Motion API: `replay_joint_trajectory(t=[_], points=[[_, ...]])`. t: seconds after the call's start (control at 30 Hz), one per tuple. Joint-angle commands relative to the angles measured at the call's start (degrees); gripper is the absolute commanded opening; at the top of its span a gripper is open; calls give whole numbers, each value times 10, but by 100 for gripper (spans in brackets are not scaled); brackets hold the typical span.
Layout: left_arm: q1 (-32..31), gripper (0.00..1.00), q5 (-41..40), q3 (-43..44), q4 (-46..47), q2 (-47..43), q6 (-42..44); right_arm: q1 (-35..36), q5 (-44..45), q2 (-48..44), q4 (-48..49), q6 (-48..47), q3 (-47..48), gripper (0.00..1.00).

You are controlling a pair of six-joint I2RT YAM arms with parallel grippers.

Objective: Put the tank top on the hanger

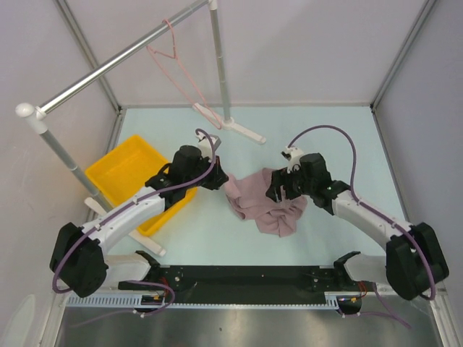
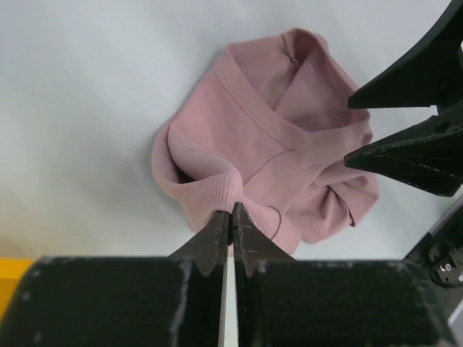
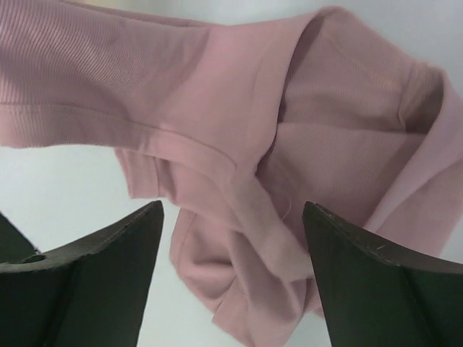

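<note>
Matt, finely ribbed cloth tank top (image 2: pixel 268 152)

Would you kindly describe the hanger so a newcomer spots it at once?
Find the grey metal rail slanting across the back left. Near its far end hangs the hanger, a wire triangle. Unlike the thick grey rail, it is thin and pink.

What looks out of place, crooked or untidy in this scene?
The tank top lies bunched in a crumpled heap on the table, not spread flat. The left gripper pinches its ribbed edge; the right gripper hovers open above it. The hanger hangs bare on the rail. Nothing looks spilled or broken.
</note>
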Motion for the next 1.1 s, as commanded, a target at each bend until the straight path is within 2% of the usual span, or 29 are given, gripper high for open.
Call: replay_joint_trajectory(t=[0.0, 0.13, 0.17, 0.23, 0.33, 0.37, 0.53, 0.57, 0.67, 0.73, 0.77, 0.8, 0.83, 0.87, 0.9, 0.93, 1.07], points=[[1, 5, -36, -3, 41, 17, -12, 3, 15, 67, 33, -46, 49, 81], [0, 4, -39, -5, 45, 22, -14, 5, -15, 122, 13, -64, 72, 73], [0, 4, -39, -5, 46, 22, -14, 5, -23, 138, 9, -66, 77, 68], [0, 4, -39, -10, 51, 21, -11, 6, -30, 148, 14, -64, 76, 66], [1, 4, -42, -26, 62, 16, -8, 7, -56, 166, 17, -64, 77, 58], [2, 4, -43, -30, 66, 16, -8, 7, -70, 169, 13, -64, 80, 46], [23, 3, -32, -33, 83, 23, -9, 8, -112, 181, -28, -70, 105, 3], [26, 2, -28, -32, 90, 26, -10, 7, -104, 177, -36, -64, 107, 0], [39, 2, -32, -19, 99, 36, -17, -5, -77, 137, -56, -37, 116, 0], [45, 17, -44, -14, 122, 43, -34, -31, -60, 89, -67, -14, 119, 0], [52, 28, -46, -15, 138, 45, -40, -46, -47, 70, -68, -1, 118, 0], [54, 58, -44, -17, 146, 48, -47, -61, -45, 52, -71, 25, 117, 0], [56, 71, -44, -20, 152, 54, -60, -94, -43, 17, -73, 37, 114, 0], [57, 78, -44, -22, 163, 59, -65, -110, -44, 2, -74, 46, 113, 0], [57, 85, -26, -30, 170, 63, -70, -124, -47, -10, -78, 55, 111, 0], [57, 86, -13, -35, 180, 67, -83, -146, -53, -22, -80, 61, 110, 0], [46, 87, 25, -81, 233, 96, -123, -162, -56, -40, -103, 64, 105, 0]])
